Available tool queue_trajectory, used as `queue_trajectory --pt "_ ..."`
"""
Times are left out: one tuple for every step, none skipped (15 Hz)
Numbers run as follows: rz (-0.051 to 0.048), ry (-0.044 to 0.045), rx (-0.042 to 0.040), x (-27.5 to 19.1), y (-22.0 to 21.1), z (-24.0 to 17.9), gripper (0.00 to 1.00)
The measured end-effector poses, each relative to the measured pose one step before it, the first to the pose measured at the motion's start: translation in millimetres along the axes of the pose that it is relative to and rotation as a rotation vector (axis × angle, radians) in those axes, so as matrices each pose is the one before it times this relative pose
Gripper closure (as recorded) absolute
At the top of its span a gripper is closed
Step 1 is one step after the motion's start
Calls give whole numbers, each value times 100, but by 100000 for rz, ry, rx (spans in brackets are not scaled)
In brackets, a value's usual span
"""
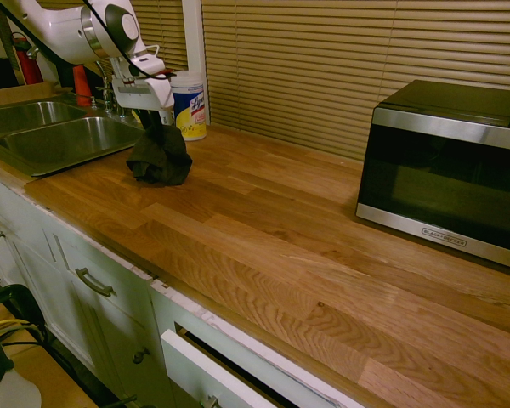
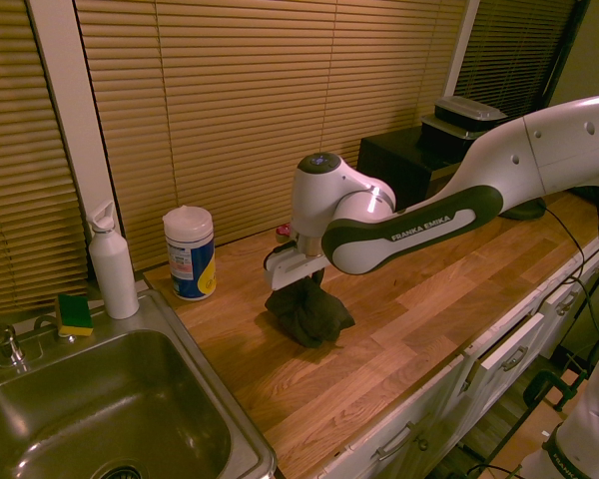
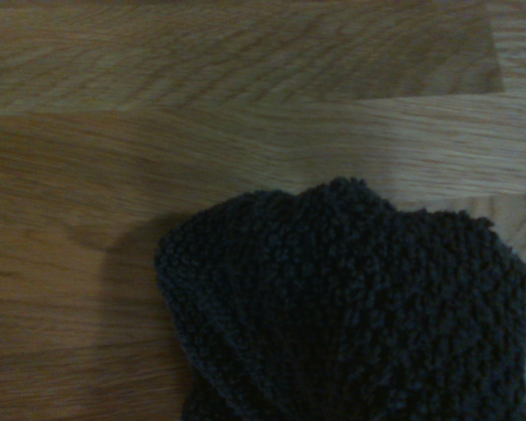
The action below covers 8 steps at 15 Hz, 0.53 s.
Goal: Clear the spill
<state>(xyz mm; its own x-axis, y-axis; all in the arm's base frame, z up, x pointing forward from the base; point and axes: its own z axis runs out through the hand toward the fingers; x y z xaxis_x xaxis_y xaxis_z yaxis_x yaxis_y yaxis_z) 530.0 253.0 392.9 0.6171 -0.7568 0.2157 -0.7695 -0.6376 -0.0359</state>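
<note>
A dark grey-black cloth (image 1: 159, 157) hangs bunched from my gripper (image 1: 150, 117), which is shut on its top; the lower folds rest on the wooden counter (image 1: 272, 229). From the other side, the same cloth (image 2: 307, 311) sits under the gripper (image 2: 301, 279) near the sink end of the counter. Up close, the knitted cloth (image 3: 351, 307) fills the lower right over bare wood. The spill shows in no view; the cloth may be covering it.
A steel sink (image 1: 51, 136) lies just left of the cloth. A wipes canister (image 1: 189, 104) stands behind it by the blinds, and a white bottle (image 2: 113, 264) and a sponge (image 2: 75, 313) sit by the sink. A microwave (image 1: 446, 170) stands far right.
</note>
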Motion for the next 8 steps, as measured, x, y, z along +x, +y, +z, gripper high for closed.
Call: queue_trajectory --pt "-55 390 -90 -445 -536 10 0" --pt "-150 45 46 -370 -401 80 0" --pt "-166 -19 -189 -205 -279 97 0" --pt "-23 51 -256 -117 -244 191 0" --pt "90 -45 -211 -30 -180 241 0" --pt "137 -168 -127 -28 -218 205 0" --pt "117 -168 -199 -16 -178 190 0" --pt "285 -48 -66 13 -129 71 0"
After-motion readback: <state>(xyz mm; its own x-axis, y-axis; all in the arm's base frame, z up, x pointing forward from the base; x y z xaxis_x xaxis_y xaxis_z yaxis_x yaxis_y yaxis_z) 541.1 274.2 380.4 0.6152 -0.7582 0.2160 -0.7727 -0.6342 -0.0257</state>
